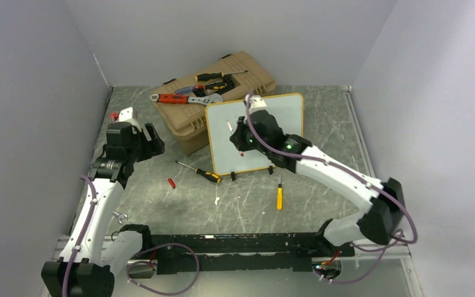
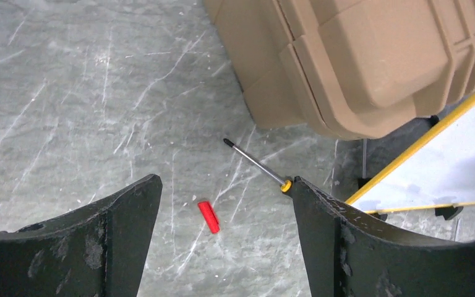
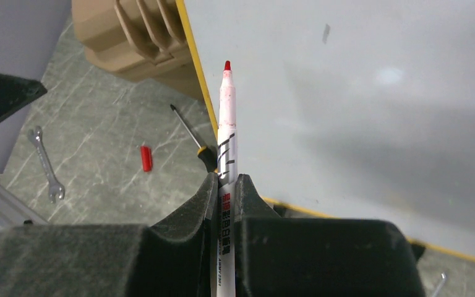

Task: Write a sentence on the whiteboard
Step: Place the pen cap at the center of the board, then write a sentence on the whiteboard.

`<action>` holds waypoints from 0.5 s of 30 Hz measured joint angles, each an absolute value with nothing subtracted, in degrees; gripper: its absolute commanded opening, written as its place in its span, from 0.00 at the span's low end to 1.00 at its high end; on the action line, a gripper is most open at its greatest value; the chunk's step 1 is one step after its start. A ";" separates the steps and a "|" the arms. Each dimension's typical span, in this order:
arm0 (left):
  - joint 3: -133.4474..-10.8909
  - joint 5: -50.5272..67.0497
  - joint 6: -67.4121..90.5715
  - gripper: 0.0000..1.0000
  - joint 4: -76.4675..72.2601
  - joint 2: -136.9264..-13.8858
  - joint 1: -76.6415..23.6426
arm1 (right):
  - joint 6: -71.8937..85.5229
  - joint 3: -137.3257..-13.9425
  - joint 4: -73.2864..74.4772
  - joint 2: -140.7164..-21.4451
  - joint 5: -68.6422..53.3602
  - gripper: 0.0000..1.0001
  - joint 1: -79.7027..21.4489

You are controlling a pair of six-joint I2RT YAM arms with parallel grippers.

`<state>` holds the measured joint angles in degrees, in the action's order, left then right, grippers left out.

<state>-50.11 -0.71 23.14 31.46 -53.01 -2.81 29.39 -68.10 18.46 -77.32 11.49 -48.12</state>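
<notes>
Small white rectangular whiteboard with the thin tan-yellow frame stands on its black clip feet at the centre of the top view, just in front of the tan plastic toolbox. Right gripper has its fingers pinched tight on the white barrel of the red-tipped marker, with the tip up-frame beside the board's left frame edge. Left gripper sits at the left of the top view, fingers spread wide over the table, holding nothing. The small red marker cap lies between them, lower centre of its view.

None of the sentence shows on the visible face, only a small dark smudge at the top of the right wrist view. The arm hides part of the board from above. Can't tell whether the tip is touching yet.

My read: you're at the first stroke.
- Start at the board's upper left so two lines fit.
- Bring the tip in square with light pressure. The board is only on clips and will likely slide or tip toward the toolbox if you lean on it.
- Lift fully between letters.
- A lot of marker sticks out past the fingers, so it may pivot. Go slow.
</notes>
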 measured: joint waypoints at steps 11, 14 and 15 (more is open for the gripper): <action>-44.31 1.67 19.57 0.81 30.22 -50.48 -2.81 | 26.00 -79.22 19.42 -92.23 8.80 0.00 -48.12; -44.14 1.67 18.96 0.81 30.20 -50.02 -2.81 | 25.45 -80.88 19.42 -93.65 8.47 0.00 -48.12; -44.07 1.67 18.83 0.81 30.17 -49.76 -2.81 | 25.26 -81.36 19.42 -94.06 8.43 0.00 -48.12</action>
